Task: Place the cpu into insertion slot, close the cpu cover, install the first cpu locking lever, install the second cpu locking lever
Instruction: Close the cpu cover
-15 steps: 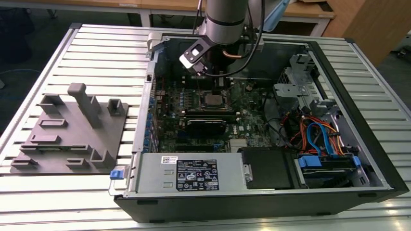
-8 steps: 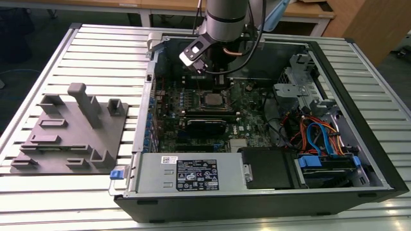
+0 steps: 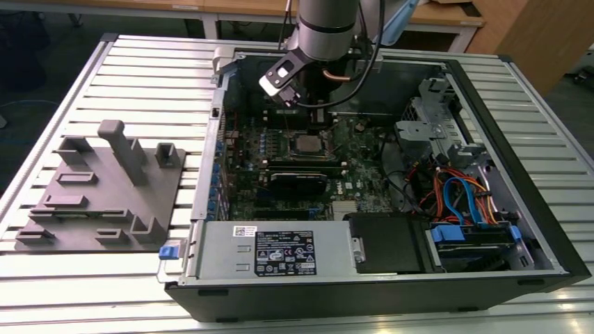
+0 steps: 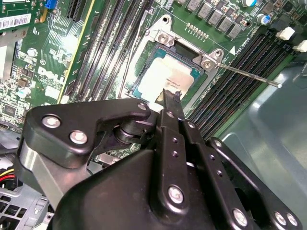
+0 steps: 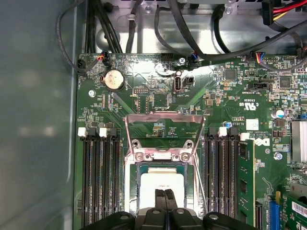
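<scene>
One gripper to enter first. State?

Gripper [image 5: 165, 194]: both fingers pressed flat against each other, nothing between them. The tips stand over the cpu [image 5: 163, 181], at or just above its top; contact cannot be told.

Item two, the cpu. Location?

Seated in the insertion slot [image 5: 137, 189], silver top facing up, the black socket edge framing it on all visible sides. In the second wrist view the pale top shows just beyond the fingertips [image 4: 171, 98].

Item three, the cpu cover?

Cpu cover [image 5: 165, 115]: swung up and open, hinged at the slot's edge that faces the coin battery [image 5: 114, 80]. Green circuit board [image 5: 158, 96] shows through its square cut-out. It does not lie on the chip.

Levers?

One locking lever [image 4: 244, 75]: a thin metal rod running from a corner of the slot out across the neighbouring memory slots [image 4: 230, 100], unhooked. A second thin rod lies along the opposite side of the slot; its catch cannot be made out.

Surroundings of the slot?

Long black memory slots flank it on two sides. Bundled black cables run past the board's edge beyond the battery.

Carrier?

Computer case [image 3: 519, 229], side panel off, lying on a slatted metal table [image 3: 139, 62]. The arm [image 3: 325, 28] reaches down into it at the case's far edge. A grey fixture plate [image 3: 102, 188] sits near the table's edge on the exterior view's left, apart from the case.
</scene>
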Controlling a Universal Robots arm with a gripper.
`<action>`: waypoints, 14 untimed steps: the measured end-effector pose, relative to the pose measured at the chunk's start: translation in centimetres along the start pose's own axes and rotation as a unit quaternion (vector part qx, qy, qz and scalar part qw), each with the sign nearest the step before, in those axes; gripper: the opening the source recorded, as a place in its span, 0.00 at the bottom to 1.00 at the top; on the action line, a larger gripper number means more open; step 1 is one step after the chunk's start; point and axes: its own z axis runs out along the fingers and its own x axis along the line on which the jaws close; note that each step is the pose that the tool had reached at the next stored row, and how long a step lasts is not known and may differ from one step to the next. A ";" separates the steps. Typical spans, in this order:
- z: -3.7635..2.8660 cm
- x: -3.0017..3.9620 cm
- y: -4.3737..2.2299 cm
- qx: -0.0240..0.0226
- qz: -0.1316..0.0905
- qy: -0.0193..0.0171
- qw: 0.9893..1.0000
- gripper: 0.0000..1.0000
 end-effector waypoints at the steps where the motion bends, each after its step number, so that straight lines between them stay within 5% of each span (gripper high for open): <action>1: 0.00 0.00 0.01 0.000 0.000 0.000 1.000 0.10; 14: -0.14 0.00 0.15 0.000 0.000 0.000 1.000 0.10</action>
